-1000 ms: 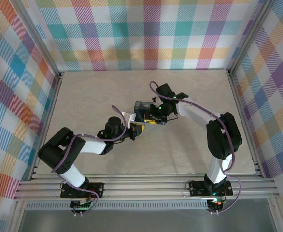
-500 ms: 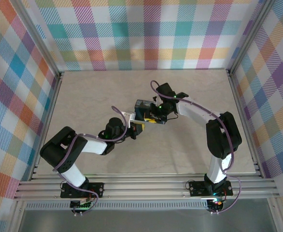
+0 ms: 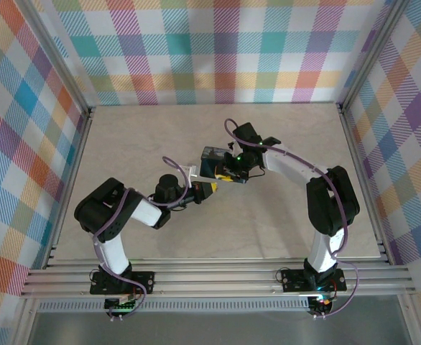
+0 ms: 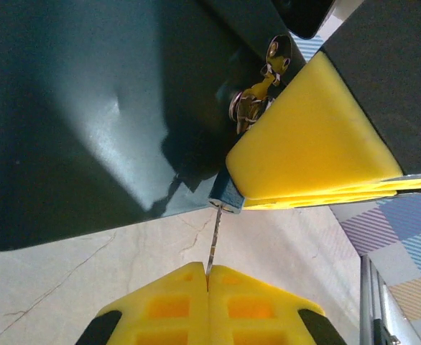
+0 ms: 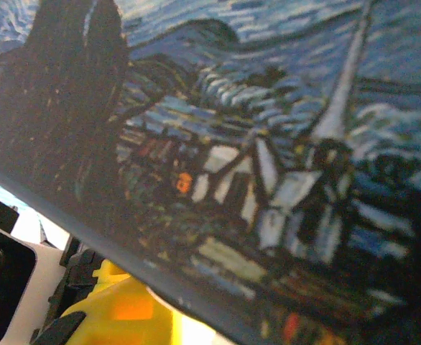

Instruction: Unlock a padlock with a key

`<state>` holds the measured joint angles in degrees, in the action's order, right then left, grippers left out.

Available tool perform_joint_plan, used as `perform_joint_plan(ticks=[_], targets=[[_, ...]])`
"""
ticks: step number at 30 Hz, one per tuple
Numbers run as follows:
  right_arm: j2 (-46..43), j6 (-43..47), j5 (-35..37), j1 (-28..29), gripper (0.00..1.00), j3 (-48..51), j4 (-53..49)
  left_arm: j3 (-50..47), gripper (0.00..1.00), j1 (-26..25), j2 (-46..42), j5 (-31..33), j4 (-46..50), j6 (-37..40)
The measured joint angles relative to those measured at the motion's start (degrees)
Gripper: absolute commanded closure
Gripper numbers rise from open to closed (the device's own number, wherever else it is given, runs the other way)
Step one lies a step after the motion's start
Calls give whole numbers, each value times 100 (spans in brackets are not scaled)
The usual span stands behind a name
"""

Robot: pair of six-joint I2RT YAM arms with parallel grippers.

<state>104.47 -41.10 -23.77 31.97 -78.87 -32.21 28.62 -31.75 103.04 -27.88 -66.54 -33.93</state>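
- Work area: a beige stone-pattern table (image 3: 124, 144) enclosed by multicoloured plaid walls (image 3: 196, 50) on an aluminium frame.
- Arm layout: in the top view both arms reach inward and meet near the middle of the table. The left gripper (image 3: 202, 190) lies just below and left of the right gripper (image 3: 228, 172).
- Tin (image 3: 212, 154): a dark-blue box with a painted night scene, positioned at the meeting point of the two grippers. The right wrist view shows its painted face (image 5: 268, 144) at very close range, with one yellow finger (image 5: 117, 309) below its edge.
- Padlock (image 4: 225, 195): a small blue body hanging at the lower edge of the tin's dark side (image 4: 88, 108). Its silvery shackle (image 4: 243, 111) passes through the gold-coloured hasp (image 4: 262, 85) on the tin.
- Right gripper jaws: the yellow pads (image 4: 304, 144) are slightly apart, clamping the edge of the tin.
- Left gripper (image 4: 207, 277) jaws: closed, clamping the key (image 4: 212, 241). Only the thin blade is visible, standing up from the seam between the fingertips.
- Key engagement: the blade tip meets the underside of the padlock body. Insertion depth cannot be determined.
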Motion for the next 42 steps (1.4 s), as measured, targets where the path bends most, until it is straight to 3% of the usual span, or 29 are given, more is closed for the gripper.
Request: perform_joint_plan(ticks=[13,25,42], targets=[[0,129,50,2,100,0,-118,-2,100,-11,-221,72,380,492],[0,50,101,2,100,-85,-470,-116,100,-426,-699,962,706,1261],[2,-415,251,24,100,20,-468,-116,100,-461,-212,1088,-33,1211]])
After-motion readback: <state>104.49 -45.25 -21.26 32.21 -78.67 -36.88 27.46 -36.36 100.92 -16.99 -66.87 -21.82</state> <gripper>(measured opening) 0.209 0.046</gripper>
